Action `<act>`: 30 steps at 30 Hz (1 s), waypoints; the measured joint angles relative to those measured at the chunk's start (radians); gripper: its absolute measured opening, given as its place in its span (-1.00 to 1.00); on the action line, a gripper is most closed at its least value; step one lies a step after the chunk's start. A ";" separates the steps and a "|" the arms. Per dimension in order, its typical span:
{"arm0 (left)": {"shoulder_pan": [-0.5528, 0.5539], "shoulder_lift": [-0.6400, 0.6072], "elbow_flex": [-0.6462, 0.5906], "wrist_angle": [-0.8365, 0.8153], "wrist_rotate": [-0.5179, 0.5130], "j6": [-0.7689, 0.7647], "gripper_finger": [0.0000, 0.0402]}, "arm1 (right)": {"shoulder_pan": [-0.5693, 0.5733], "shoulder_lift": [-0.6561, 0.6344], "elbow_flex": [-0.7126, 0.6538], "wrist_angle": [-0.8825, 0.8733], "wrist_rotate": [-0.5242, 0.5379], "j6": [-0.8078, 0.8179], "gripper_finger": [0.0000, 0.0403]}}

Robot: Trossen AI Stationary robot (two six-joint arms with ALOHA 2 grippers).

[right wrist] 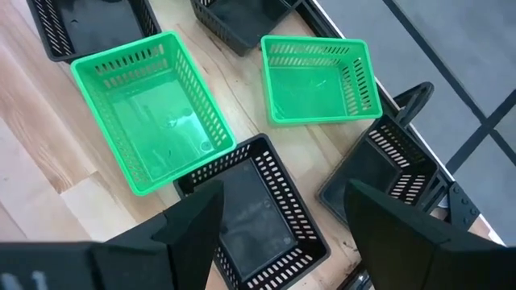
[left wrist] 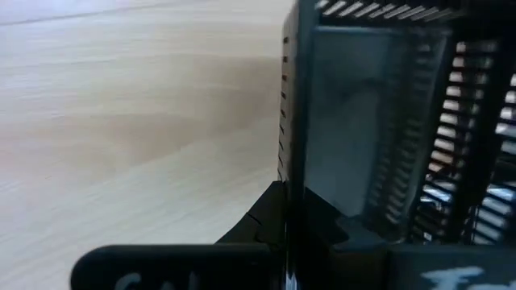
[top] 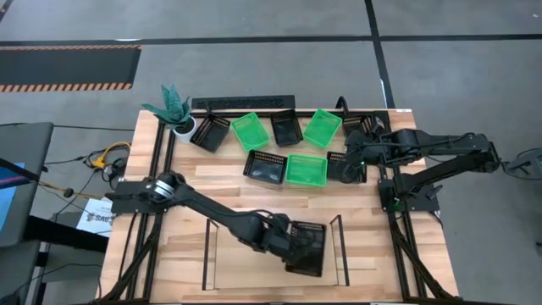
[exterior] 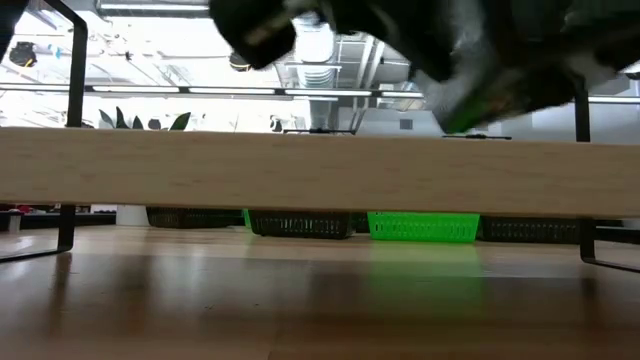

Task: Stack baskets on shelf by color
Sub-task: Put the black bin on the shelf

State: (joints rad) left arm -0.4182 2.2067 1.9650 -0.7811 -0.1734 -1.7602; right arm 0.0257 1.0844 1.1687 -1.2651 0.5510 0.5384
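On the wooden table (top: 212, 182), the left hand (top: 298, 244) pinches a black basket (top: 309, 247) over the shelf (top: 254, 263); right hand (top: 356, 157) spread.

Place: a lab or workshop hall.
Floor: grey concrete (top: 254, 59), with a black-and-orange hazard strip (top: 68, 68) at far left.
Ceiling: exposed ducts (exterior: 320, 45) and pipes.
Bench: wooden table (top: 186, 186), cables (top: 102, 165) on its left.
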 joint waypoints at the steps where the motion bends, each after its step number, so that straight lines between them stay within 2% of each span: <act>1: 0.003 0.025 0.030 -0.006 0.000 0.006 -1.00 | 0.000 0.000 0.000 -0.003 0.000 0.002 0.40; 5: 0.007 0.100 0.097 -0.025 0.006 0.015 -1.00 | 0.000 0.000 0.000 -0.012 0.000 0.002 0.40; 10: 0.010 0.137 0.105 -0.001 0.003 -0.028 -1.00 | 0.000 0.000 0.000 -0.016 0.000 -0.013 0.40; 22: 0.009 0.153 0.105 0.109 0.027 0.011 -0.98 | 0.000 0.000 0.000 -0.015 0.025 -0.027 0.40; 26: 0.009 0.153 0.105 0.111 0.014 0.013 -0.87 | 0.000 0.000 0.000 -0.014 0.026 -0.027 0.40; 30: 0.005 0.152 0.105 0.111 0.011 0.014 -0.66 | 0.000 0.000 0.000 -0.013 0.026 -0.039 0.40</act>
State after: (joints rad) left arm -0.4132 2.3589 2.0701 -0.6697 -0.1619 -1.7460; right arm 0.0257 1.0847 1.1689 -1.2785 0.5766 0.4996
